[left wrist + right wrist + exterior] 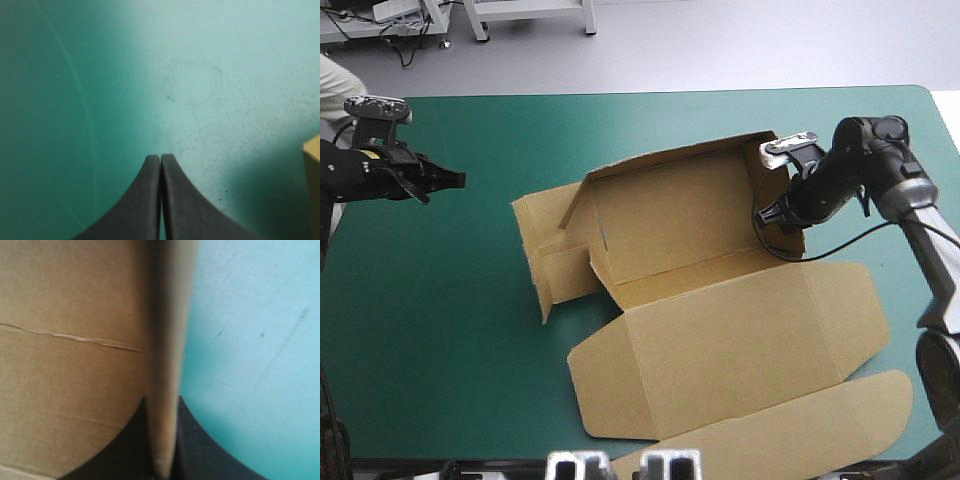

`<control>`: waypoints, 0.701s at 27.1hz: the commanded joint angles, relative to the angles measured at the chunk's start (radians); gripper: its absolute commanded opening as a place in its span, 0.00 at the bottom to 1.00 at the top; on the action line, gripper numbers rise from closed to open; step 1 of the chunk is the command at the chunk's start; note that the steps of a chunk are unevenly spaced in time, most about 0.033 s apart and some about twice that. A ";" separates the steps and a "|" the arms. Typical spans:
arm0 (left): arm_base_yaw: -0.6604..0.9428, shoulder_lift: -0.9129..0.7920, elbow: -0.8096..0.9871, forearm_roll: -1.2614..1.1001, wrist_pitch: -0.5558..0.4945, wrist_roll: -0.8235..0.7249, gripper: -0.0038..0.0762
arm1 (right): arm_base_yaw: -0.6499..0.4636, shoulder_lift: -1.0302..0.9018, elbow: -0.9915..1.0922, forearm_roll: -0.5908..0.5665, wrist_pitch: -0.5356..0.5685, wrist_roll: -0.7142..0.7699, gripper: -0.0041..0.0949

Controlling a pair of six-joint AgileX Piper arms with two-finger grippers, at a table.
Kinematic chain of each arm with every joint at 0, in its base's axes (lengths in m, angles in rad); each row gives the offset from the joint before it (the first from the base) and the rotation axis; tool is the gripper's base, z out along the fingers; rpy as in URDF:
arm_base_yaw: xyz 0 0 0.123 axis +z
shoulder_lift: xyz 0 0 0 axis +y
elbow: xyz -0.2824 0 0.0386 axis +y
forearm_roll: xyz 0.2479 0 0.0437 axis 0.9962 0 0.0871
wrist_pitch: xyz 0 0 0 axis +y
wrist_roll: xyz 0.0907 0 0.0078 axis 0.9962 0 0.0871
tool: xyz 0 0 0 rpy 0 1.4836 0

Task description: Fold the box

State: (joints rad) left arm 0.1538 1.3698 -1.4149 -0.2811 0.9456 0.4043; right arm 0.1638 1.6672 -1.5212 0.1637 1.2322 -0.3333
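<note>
My right pincer pinches the raised right-end wall of the box. The box lies mid-counter, long axis left to right. My left pincer, pressed together, sits well apart to its left, so the right arm is nearer.

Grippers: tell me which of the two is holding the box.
The right gripper: it pinches a raised wall of the box. The left gripper is shut on nothing, over bare teal-green cover off the box's left end.
</note>
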 commanded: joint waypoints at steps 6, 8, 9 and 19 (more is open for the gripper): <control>0.003 -0.031 -0.032 -0.034 -0.014 -0.004 0.03 | -0.004 0.169 -0.084 0.066 0.015 0.049 0.02; 0.003 -0.031 -0.032 -0.044 -0.014 -0.004 0.03 | -0.004 0.191 -0.084 0.083 0.015 0.045 0.02; 0.003 -0.031 -0.032 -0.048 -0.011 -0.004 0.03 | -0.004 0.198 -0.084 0.085 0.015 0.040 0.02; 0.003 -0.031 -0.032 -0.047 -0.029 0.003 0.03 | -0.004 0.204 -0.149 0.084 0.015 0.001 0.66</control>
State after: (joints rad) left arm 0.1538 1.3698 -1.4149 -0.2999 0.9648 0.4043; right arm 0.1603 1.9225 -1.6174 0.2217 1.2025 -0.3512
